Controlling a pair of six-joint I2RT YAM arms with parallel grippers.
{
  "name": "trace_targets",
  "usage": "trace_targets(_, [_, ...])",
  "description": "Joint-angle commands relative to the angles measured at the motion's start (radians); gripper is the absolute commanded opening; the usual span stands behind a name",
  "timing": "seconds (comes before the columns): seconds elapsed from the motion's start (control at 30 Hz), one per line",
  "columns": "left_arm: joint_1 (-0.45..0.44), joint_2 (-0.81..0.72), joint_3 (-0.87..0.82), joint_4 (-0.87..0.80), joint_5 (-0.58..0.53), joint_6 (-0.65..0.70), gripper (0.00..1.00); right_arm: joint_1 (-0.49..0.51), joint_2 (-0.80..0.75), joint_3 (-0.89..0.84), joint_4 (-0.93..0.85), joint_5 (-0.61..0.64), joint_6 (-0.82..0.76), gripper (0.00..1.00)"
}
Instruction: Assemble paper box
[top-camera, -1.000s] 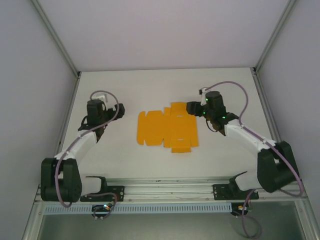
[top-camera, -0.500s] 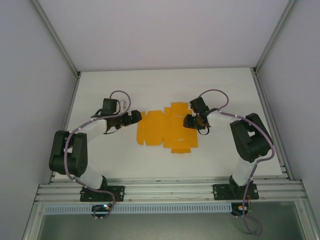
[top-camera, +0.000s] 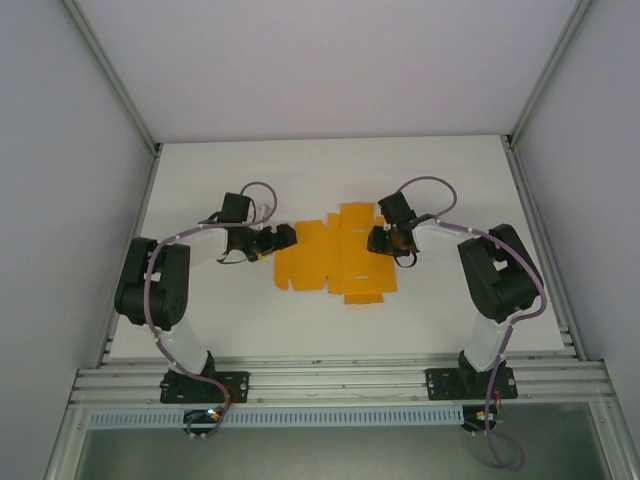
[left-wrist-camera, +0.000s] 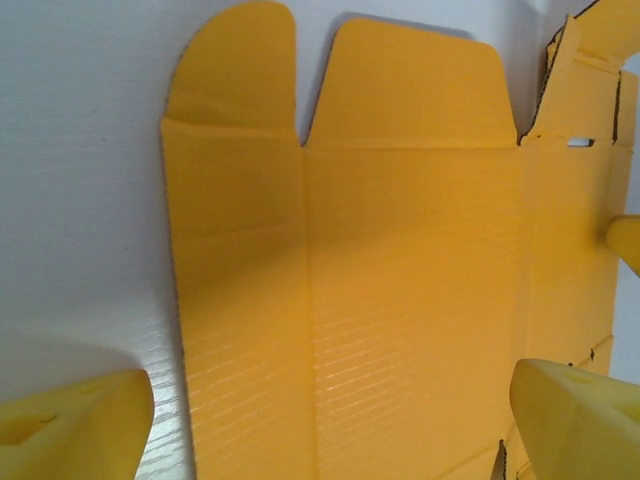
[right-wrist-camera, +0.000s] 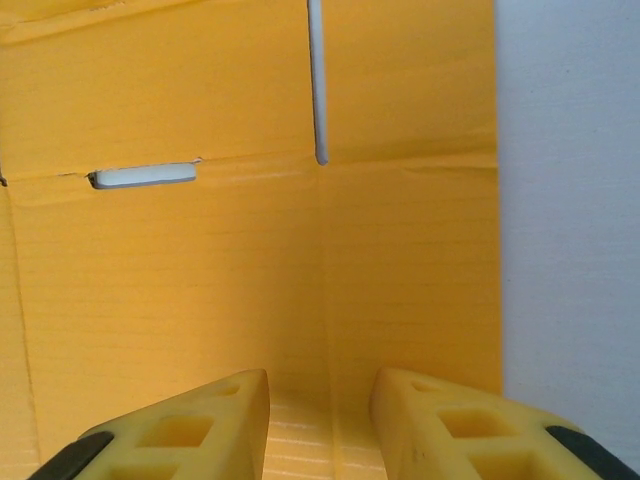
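Where it lies flat and unfolded at the middle of the white tabletop, the paper box is a bright orange die-cut sheet with rounded flaps and creases. The left jaws sit at its left edge, released and spread wide, their yellow fingers flanking the sheet's panels in the left wrist view. The right jaws hang over its right side, narrowly parted, their pads either side of a crease below two slots, with nothing clamped between them.
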Motion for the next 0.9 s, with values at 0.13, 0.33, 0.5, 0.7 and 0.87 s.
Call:
trace_targets(0.13, [-0.026, 0.031, 0.011, 0.077, 0.179, -0.052, 0.85, -0.006, 0.074, -0.051, -0.081, 0.038, 0.001, 0.35])
trace_targets(0.33, [-0.021, -0.040, 0.014, 0.100, 0.189, -0.020, 0.79, -0.006, 0.069, -0.057, -0.067, 0.033, 0.002, 0.35])
trace_targets(0.5, [-0.021, -0.083, -0.002, 0.143, 0.175, -0.027, 0.62, -0.007, 0.050, -0.073, -0.047, 0.034, -0.002, 0.35])
trace_targets(0.7, [-0.021, -0.111, -0.015, 0.178, 0.167, -0.020, 0.26, -0.007, -0.002, -0.103, 0.020, 0.011, -0.027, 0.37])
trace_targets(0.87, [-0.019, -0.143, 0.011, 0.186, 0.189, -0.014, 0.00, -0.015, -0.147, -0.125, 0.076, -0.018, -0.064, 0.50])
